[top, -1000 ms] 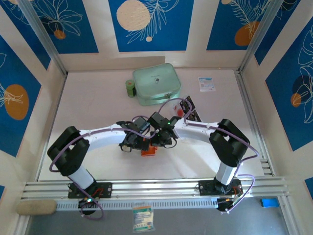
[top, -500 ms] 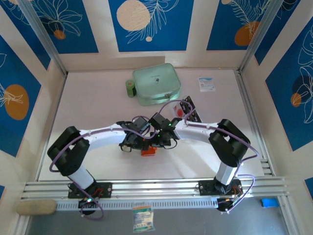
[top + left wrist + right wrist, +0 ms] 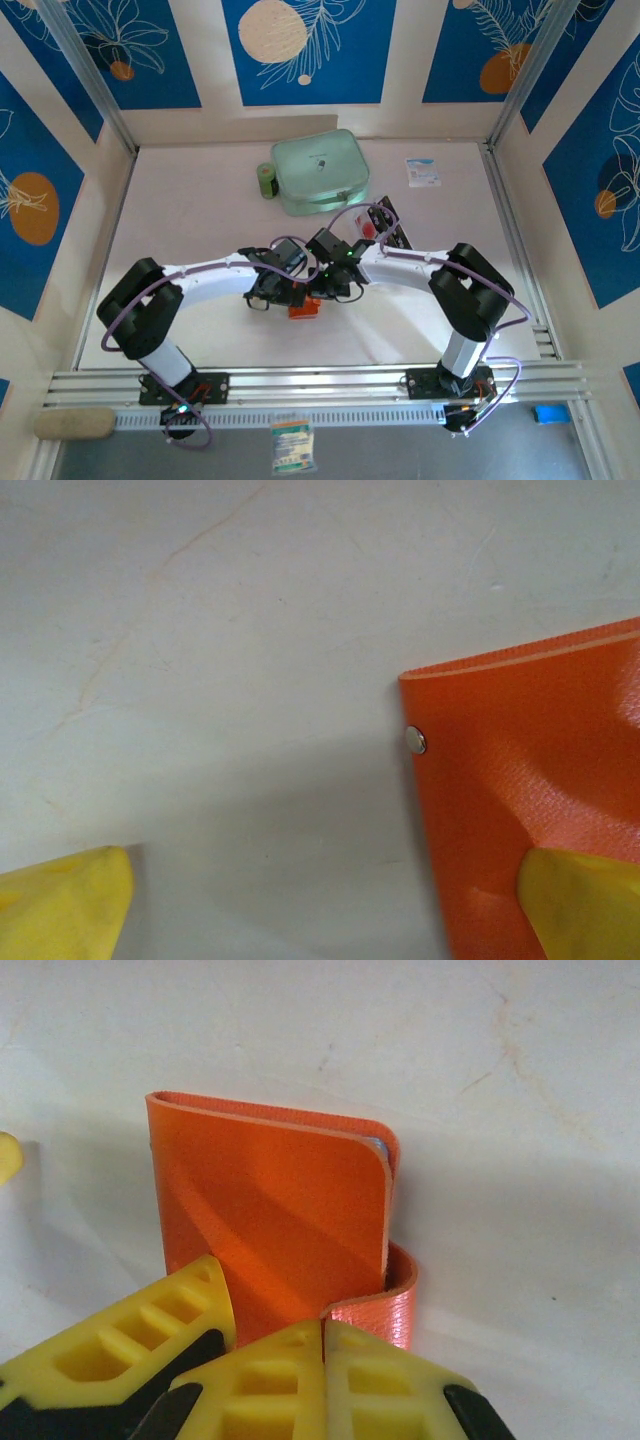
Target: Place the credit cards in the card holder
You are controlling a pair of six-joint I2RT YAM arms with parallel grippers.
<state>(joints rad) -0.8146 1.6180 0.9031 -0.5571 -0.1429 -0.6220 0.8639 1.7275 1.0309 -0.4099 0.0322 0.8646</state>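
Observation:
The card holder [image 3: 303,309], a small orange wallet, lies at mid-table between the two wrists. In the right wrist view its cover [image 3: 270,1210] stands partly lifted and its flap [image 3: 395,1305] curls back into my right gripper [image 3: 325,1345], which is shut on the flap's edge. My left gripper [image 3: 320,910] is open, one yellow fingertip [image 3: 585,900] resting on the card holder [image 3: 530,790] near its snap button [image 3: 415,740], the other on bare table. A black package with red areas lies behind the right arm, partly covered by its cable.
A mint-green zip case [image 3: 320,172] sits at the back centre with a small green roll [image 3: 266,180] on its left. A white-and-blue packet [image 3: 422,172] lies at the back right. Walls enclose the table [image 3: 180,220] on three sides.

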